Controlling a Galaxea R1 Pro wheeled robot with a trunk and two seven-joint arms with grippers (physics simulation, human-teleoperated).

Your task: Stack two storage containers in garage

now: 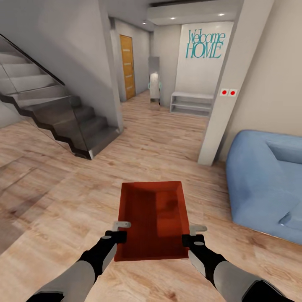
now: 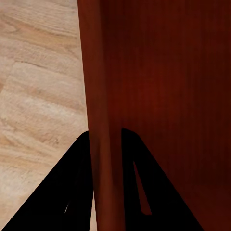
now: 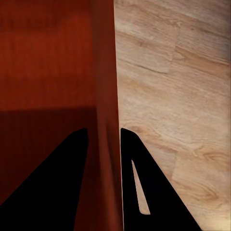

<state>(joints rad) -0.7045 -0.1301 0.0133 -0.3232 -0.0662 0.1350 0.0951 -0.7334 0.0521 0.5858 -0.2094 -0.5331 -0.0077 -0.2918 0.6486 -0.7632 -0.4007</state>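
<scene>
An orange-red lidless storage container [image 1: 152, 218] hangs in front of me above the light wood-plank floor of the living room, held level between both arms. My left gripper [image 1: 121, 231] is shut on its left wall, one finger inside and one outside; the left wrist view shows that wall [image 2: 101, 120] pinched between the black fingers [image 2: 62, 192]. On the opposite side, my right gripper [image 1: 193, 235] is shut on the right wall [image 3: 107, 120], again with a finger on each side. I see one container here.
A blue sofa [image 1: 268, 180] stands at the right. A dark staircase [image 1: 63, 121] with a glass rail rises at the left. A white pillar [image 1: 222, 105] stands ahead right. The hallway beyond holds a honey-wood door [image 1: 127, 67] and a low white shelf [image 1: 191, 103].
</scene>
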